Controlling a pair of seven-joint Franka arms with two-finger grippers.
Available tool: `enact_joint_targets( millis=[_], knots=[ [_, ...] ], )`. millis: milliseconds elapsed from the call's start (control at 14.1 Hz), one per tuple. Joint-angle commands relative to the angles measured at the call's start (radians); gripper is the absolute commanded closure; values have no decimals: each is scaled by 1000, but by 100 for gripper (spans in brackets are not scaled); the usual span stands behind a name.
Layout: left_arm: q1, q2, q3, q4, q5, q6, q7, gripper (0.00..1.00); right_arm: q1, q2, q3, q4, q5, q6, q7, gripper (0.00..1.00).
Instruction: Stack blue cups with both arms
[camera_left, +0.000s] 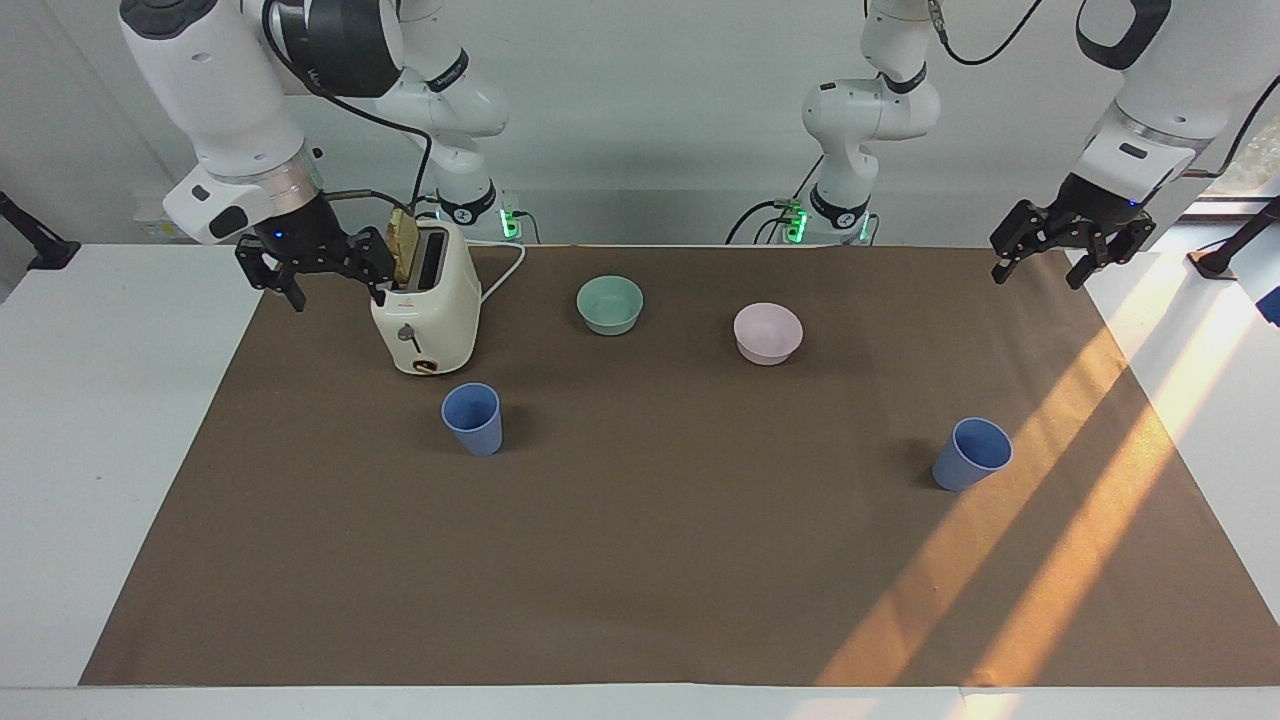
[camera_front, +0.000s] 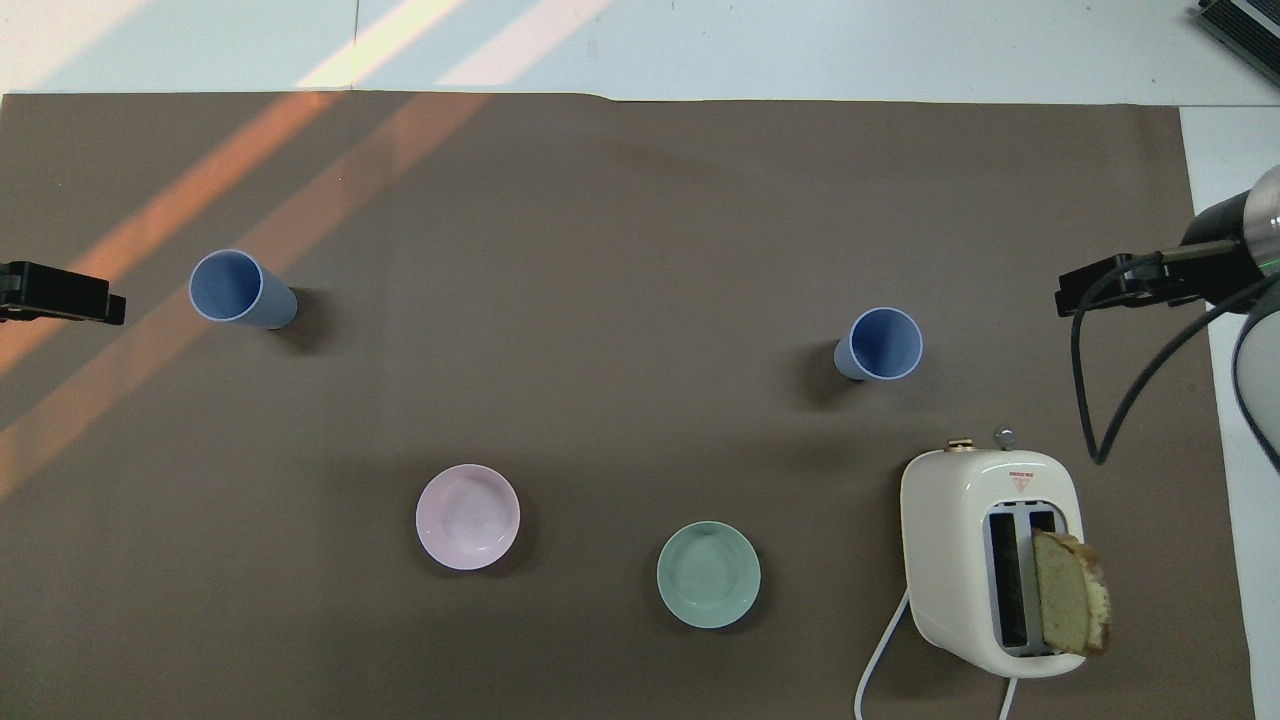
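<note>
**Cups apart, both arms up**

While both cups stand upright and well apart on the mat, one (camera_left: 472, 418) by the toaster (camera_left: 428, 310), the other (camera_left: 971, 453) toward the left arm's end, left gripper (camera_left: 1072, 256) and right gripper (camera_left: 322, 272) hang open, empty.

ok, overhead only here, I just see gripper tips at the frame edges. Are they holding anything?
Observer: No. The left gripper hangs empty, jaws open, over the mat's edge at the left arm's end.
Operator: And the right one? On the toaster?
Observer: No. The right gripper is up in the air beside the toaster, well above the bread, jaws open, holding nothing.
</note>
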Motion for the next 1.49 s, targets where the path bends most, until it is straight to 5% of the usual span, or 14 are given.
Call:
enact_joint_targets(
  millis=[0,1415],
  knots=[
    [5,-13,-5,-9,-1,-5,1,0,-16,-15,9,-17,9,12,-13,0],
    [13,-14,4,-6,-1,-22,-7,0,-16,-15,9,-17,10,12,-13,0]
  ],
)
